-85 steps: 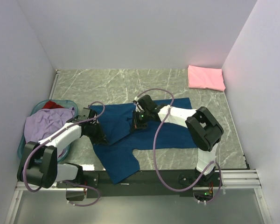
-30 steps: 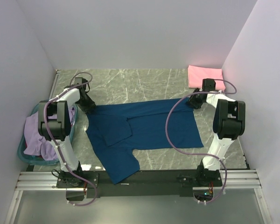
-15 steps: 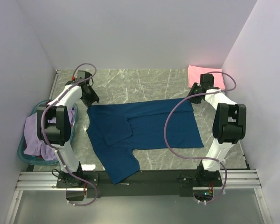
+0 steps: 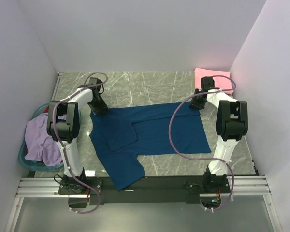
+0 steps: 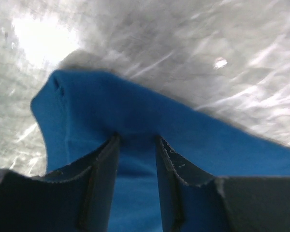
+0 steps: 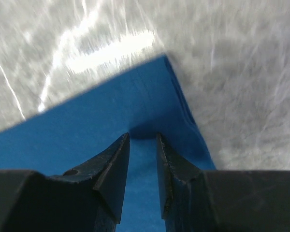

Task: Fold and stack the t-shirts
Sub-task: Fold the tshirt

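A navy blue t-shirt [image 4: 150, 133] lies spread flat in the middle of the table, one sleeve hanging toward the near edge. My left gripper [image 4: 100, 110] is at its far left corner and my right gripper [image 4: 197, 104] at its far right corner. In the left wrist view the left gripper [image 5: 135, 137] is open, its tips resting on the blue cloth [image 5: 135, 106] close to the edge. The right gripper [image 6: 143, 136] is also open, tips down on the cloth corner [image 6: 150, 96], a narrow gap between them. A folded pink t-shirt [image 4: 213, 79] lies at the far right. A lavender t-shirt [image 4: 38, 137] is in the basket.
A teal basket [image 4: 23, 157] stands at the left edge of the table, beside the left arm. White walls close in the table at the back and on both sides. The metal rail with the arm bases runs along the near edge.
The shirt still lies spread out. Half a second ago both grippers hung just beyond its far edge; now they are back down on the two far corners.
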